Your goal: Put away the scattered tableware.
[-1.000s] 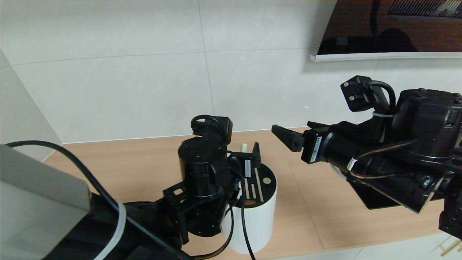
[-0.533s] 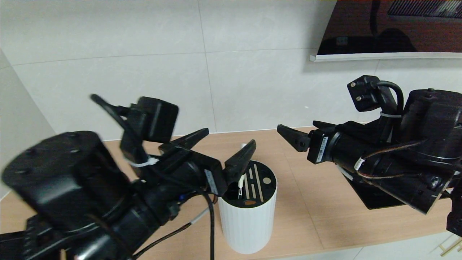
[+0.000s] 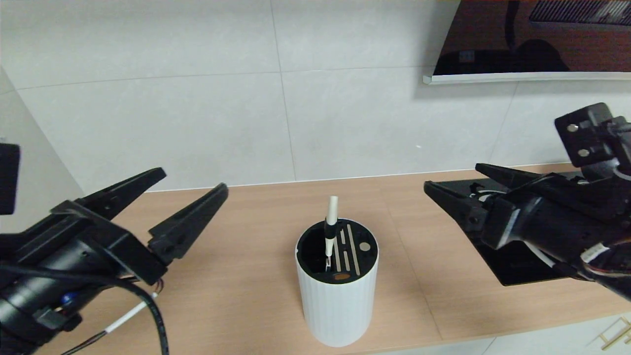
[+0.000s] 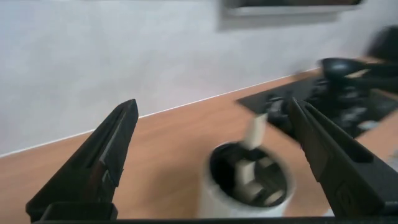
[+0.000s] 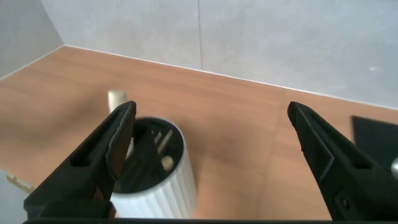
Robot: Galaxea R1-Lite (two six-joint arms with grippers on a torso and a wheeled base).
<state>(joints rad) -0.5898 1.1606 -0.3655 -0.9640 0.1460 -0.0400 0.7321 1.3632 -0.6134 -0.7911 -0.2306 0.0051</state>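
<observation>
A white ribbed cylindrical holder (image 3: 337, 291) with a black slotted top stands on the wooden counter (image 3: 256, 256) near its front edge. One utensil with a white handle (image 3: 331, 214) stands upright in the holder's open compartment. My left gripper (image 3: 190, 192) is open and empty, held to the left of the holder and above its top. Right of the holder, my right gripper (image 3: 458, 187) is also open and empty. The holder appears in the left wrist view (image 4: 249, 186) and the right wrist view (image 5: 155, 168), between each gripper's spread fingers.
A flat black cooktop (image 3: 512, 266) lies on the counter at the right, under my right arm. A tiled wall (image 3: 276, 98) rises behind the counter and a dark hood (image 3: 532, 39) hangs at upper right. The counter's front edge runs just before the holder.
My left gripper pulled back to the left, fingers spread. My right arm drew back to the right.
</observation>
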